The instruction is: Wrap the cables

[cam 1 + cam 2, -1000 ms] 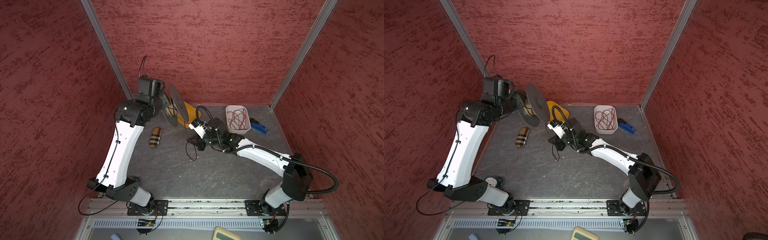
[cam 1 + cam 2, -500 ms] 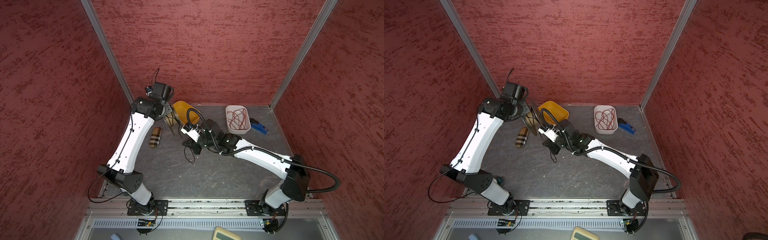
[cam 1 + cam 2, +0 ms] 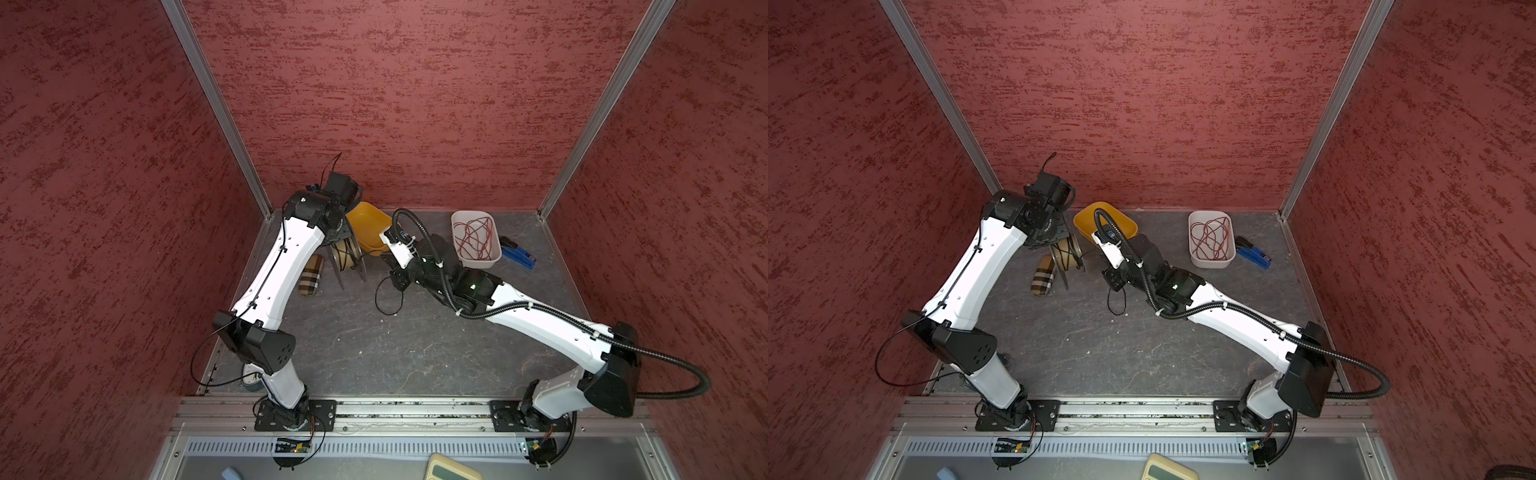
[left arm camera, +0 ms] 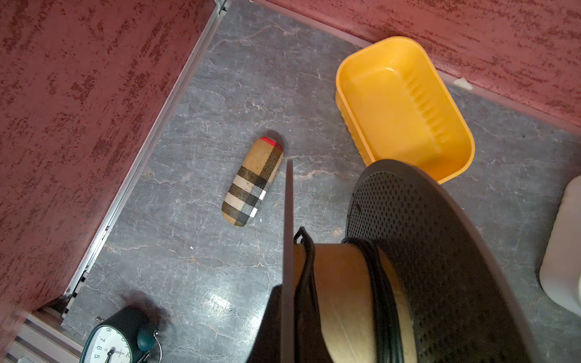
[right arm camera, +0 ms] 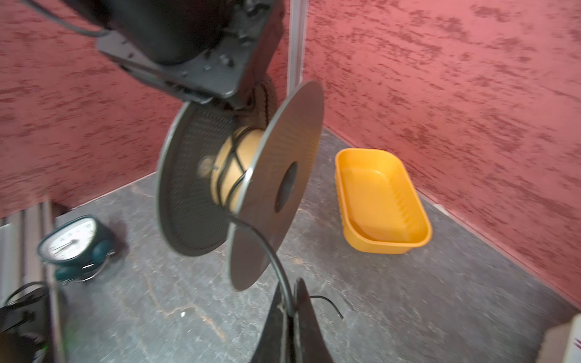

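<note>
My cell is closed on three sides: back wall (image 3: 395,104), left wall (image 3: 83,208) and right wall (image 3: 685,208), all finished in a rough red-brown texture. Aluminium posts (image 3: 217,108) stand at both rear corners. The floor (image 3: 395,353) is dark grey with pale stone-like veins and a few pale specks. An aluminium rail (image 3: 415,409) runs along the front edge, with a slotted grey strip (image 3: 415,446) just beyond it. Lighting is even, with a faint sheen on the floor.
</note>
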You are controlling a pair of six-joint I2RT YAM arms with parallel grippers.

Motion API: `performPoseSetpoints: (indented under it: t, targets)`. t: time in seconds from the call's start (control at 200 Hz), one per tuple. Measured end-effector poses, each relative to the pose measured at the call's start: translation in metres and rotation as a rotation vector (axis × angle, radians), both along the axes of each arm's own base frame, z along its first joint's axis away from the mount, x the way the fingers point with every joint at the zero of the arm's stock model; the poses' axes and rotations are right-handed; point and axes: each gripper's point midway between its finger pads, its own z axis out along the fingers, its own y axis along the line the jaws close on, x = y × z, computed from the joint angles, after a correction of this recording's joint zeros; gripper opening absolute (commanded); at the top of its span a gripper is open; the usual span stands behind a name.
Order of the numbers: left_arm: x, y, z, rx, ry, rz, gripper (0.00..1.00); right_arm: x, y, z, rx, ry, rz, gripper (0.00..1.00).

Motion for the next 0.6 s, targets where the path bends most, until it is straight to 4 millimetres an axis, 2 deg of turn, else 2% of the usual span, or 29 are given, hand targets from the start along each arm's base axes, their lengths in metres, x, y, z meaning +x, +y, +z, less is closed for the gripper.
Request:
performPoseSetpoints:
  t: [0.276, 0.601]
  targets:
    - [-0.006, -0.028, -0.012, -0.034, 0.079, -0.156, 0.00, 0.018, -0.009, 0.010, -0.012, -0.072, -0.106, 0.03]
    - [-0.012, -0.057, -0.011, -0.006, 0.095, -0.350, 0.00, 0.035, -0.009, 0.020, -0.001, -0.074, -0.141, 0.08]
